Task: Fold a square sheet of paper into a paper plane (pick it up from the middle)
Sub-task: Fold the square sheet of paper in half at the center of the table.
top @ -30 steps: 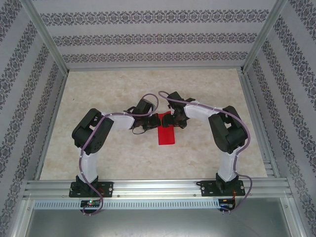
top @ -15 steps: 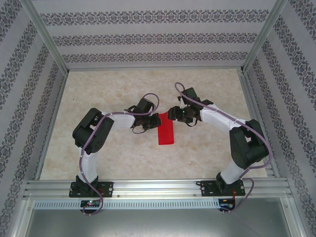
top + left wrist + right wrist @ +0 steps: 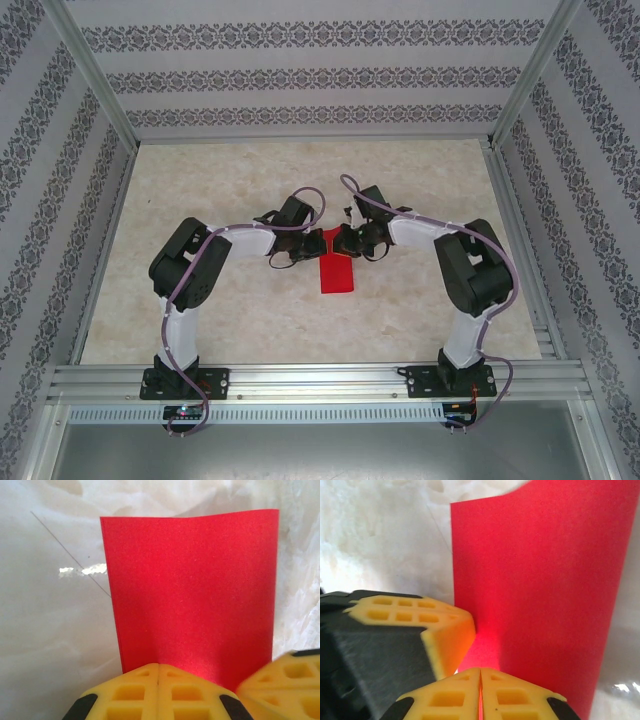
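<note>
Top view: the sheet of paper [image 3: 337, 276], folded to a narrow red strip, lies flat on the table [image 3: 230, 310] between the two arms; the left gripper [image 3: 301, 247] sits over the sheet's left side and the right gripper [image 3: 346, 243] over its right side, the two almost touching each other a little short of the far edge

Left wrist view: the left gripper's yellow pads are pressed together with no gap, and the sheet's face runs in under their tips; it seems pressed down there, though the pads hide the exact contact; a pad of the right gripper shows just beside it over the sheet's right side

Right wrist view: the right gripper's pads are nearly shut, with a thin line of red in the seam, so I judge it to be still closing above the sheet right next to the left gripper

Risks, as I judge them: two grips so close on thin paper could tear or crumple it if the arms pull apart or lift unevenly; the folded layers could slide out of line and spoil the crease; the crowded fingers could knock each other; a shallow pinch could slip off
</note>
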### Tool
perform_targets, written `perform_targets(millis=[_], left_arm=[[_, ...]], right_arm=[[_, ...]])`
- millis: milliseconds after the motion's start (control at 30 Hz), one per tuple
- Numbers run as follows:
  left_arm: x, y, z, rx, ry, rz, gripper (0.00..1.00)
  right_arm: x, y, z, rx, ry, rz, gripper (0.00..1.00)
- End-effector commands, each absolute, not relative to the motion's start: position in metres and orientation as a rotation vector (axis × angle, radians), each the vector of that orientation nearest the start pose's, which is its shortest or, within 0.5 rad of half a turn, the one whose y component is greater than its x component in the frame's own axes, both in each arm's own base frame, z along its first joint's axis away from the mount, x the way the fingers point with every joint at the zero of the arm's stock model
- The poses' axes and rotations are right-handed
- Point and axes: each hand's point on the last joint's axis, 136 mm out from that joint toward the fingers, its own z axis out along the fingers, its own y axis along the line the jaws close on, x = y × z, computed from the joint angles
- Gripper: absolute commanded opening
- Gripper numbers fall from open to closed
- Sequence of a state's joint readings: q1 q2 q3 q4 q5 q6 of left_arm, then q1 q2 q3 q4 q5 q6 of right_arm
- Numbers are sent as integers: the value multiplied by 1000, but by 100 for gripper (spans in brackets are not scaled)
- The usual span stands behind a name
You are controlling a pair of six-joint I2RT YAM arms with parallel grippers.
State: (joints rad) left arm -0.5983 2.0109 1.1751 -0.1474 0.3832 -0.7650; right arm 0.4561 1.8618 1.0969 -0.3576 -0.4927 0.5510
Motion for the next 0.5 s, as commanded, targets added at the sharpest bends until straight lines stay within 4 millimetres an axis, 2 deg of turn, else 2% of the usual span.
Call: perform_targets(millis=[0, 200, 467], left_arm=[[312, -272, -59, -116, 3028, -582, 0], [311, -266, -63, -129, 3045, -530, 0], [308, -255, -67, -161, 3068, -453, 0]], right_arm=[[346, 259, 41, -63, 2824, 936, 10], [346, 242, 16, -26, 2890, 824, 9], [343, 223, 1, -13, 2907, 787, 9]])
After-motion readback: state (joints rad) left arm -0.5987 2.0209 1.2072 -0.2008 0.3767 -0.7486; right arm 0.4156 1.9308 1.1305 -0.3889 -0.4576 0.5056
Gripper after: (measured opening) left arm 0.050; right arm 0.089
